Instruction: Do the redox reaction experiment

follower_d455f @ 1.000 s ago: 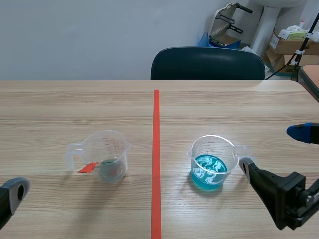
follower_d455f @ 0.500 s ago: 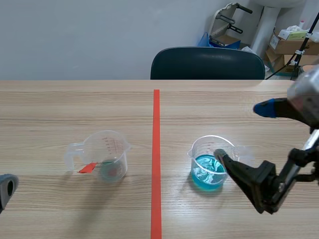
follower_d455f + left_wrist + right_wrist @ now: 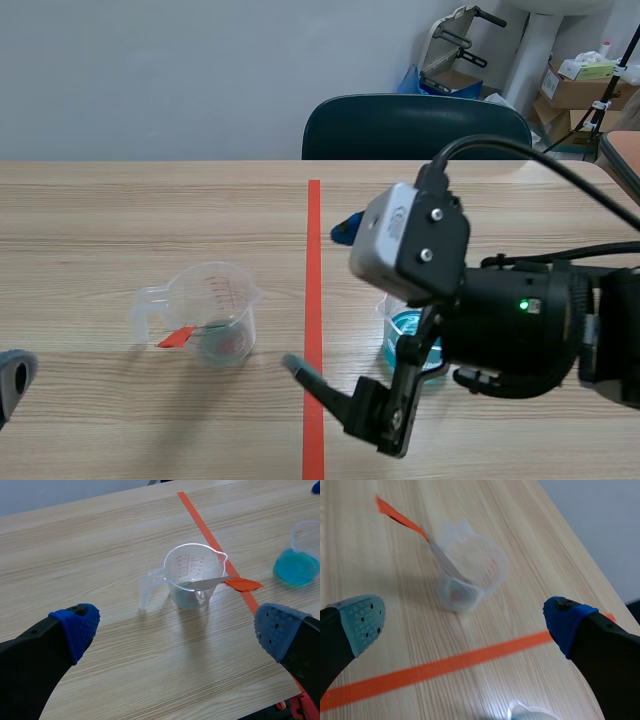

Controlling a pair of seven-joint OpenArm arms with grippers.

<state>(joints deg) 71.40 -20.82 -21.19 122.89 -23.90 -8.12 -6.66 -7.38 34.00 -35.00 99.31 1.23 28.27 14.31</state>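
A clear measuring cup [image 3: 215, 318] with a little liquid stands left of the orange tape line [image 3: 313, 300]. A metal spoon with an orange handle [image 3: 178, 337] leans in it. The second cup, holding blue liquid [image 3: 404, 335], stands right of the line, mostly hidden behind the right arm [image 3: 500, 320]. My right gripper [image 3: 320, 298] is open over the tape line, pointing toward the spoon cup [image 3: 470, 575], which lies ahead of its fingers with the spoon's orange handle [image 3: 400, 517]. My left gripper [image 3: 177, 630] is open at the near left, the spoon cup [image 3: 195, 575] ahead of it.
A dark chair [image 3: 415, 128] stands behind the table's far edge. Boxes and a stand [image 3: 590, 80] are at the back right, off the table. The blue cup [image 3: 300, 555] shows off to the side in the left wrist view.
The right arm has swung from the table's right edge leftward across the blue cup to the tape line, turning toward the spoon cup. The left arm drew back slightly.
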